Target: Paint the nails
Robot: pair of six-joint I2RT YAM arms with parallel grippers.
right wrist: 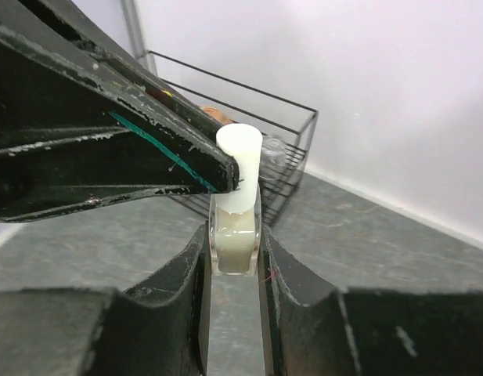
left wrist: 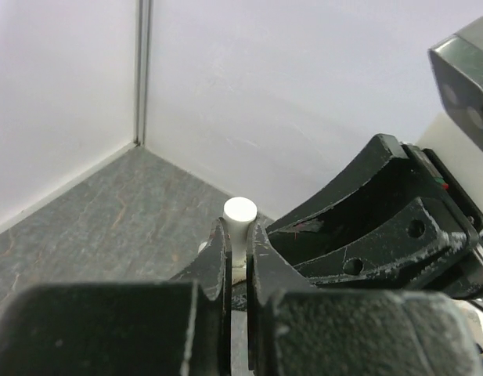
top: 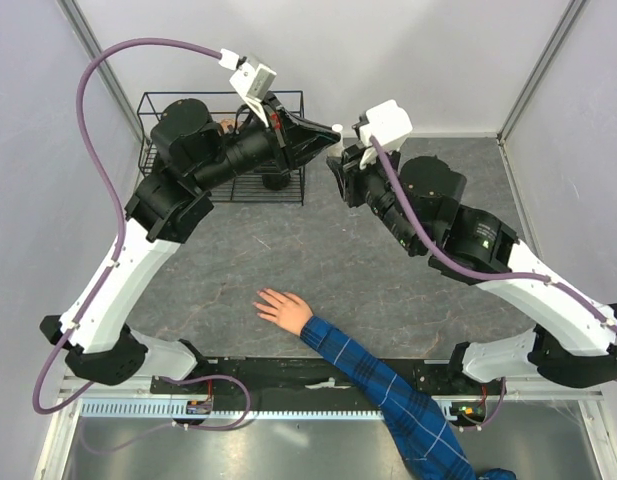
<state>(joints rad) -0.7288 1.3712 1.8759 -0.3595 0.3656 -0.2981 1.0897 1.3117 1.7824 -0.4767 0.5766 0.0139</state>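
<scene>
Left claw (left wrist: 239, 235): closed down narrow on the white cap (right wrist: 239, 157) of a small clear bottle (right wrist: 235, 239); cap top shows just past the fingertips.
Right claw (right wrist: 235, 262): closed on the bottle's body from the opposite side, jaws flat against its two walls. Pale liquid in the lower part.
Both claws meet tip to tip, raised over the far middle of the desk (top: 318, 250). The cap appears seated on the neck, though the views do not show if it is loosened.
Wire basket (top: 223, 145): far left of the desk, behind the left claw.
Hand (top: 283, 308): flat, palm down, near the front edge between the arm bases, fingers pointing left and away. Blue plaid sleeve (top: 388, 385) behind it.
Nails (top: 261, 298): at those fingertips, well apart from bottle and claws; too small to make out.
</scene>
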